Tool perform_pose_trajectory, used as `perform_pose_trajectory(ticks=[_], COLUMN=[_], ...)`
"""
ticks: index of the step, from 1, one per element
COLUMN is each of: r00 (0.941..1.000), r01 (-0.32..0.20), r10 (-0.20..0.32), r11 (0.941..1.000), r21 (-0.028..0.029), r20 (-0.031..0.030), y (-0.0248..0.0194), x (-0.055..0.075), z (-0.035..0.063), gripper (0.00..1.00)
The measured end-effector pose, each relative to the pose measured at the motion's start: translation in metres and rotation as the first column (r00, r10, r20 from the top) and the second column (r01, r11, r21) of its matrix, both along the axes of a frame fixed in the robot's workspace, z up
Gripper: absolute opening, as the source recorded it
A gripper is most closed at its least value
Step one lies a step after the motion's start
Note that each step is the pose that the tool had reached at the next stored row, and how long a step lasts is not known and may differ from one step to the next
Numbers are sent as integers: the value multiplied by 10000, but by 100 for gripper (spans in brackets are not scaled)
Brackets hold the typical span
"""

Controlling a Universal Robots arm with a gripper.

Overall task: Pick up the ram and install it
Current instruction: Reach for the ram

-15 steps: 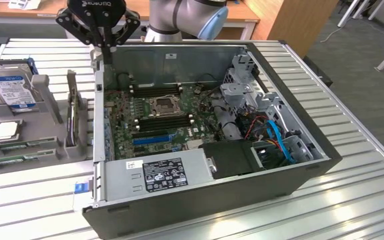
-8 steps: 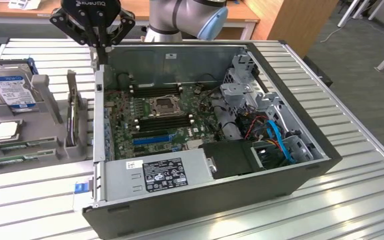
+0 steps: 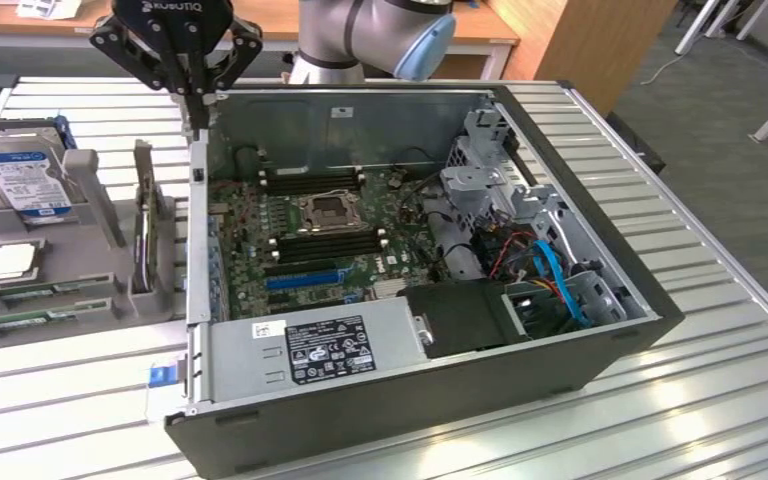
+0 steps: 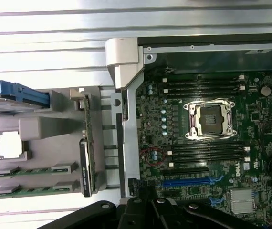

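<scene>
Tool [image 3: 197, 100]: shut, empty, hung over the case's [image 3: 424, 400] corner. Ram [image 3: 31, 294]: stood on edge in the grey holder [image 3: 84, 190] by the counter's [image 3: 704, 400] edge at the exterior view's left, long axis parallel to the memory slots [image 3: 324, 245].

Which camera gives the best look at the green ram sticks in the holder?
The wrist view: it looks straight down on both ram sticks, full length. The exterior view shows the ram sticks at a slant, near its left edge.

arm [image 3: 371, 35] cropped at top, label [image 3: 337, 350] — legible
</scene>
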State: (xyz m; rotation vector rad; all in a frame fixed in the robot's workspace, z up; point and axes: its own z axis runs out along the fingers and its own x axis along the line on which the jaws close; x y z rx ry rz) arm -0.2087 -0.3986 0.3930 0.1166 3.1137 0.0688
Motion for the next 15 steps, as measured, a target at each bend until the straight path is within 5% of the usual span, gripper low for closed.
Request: perform_pose_trajectory(ticks=[15], r00=[10000], r01=[0], r10=[0], r11=[10000], r21=[0], r20=[0], y=[2], x=[-178], z=[-2], gripper=[10])
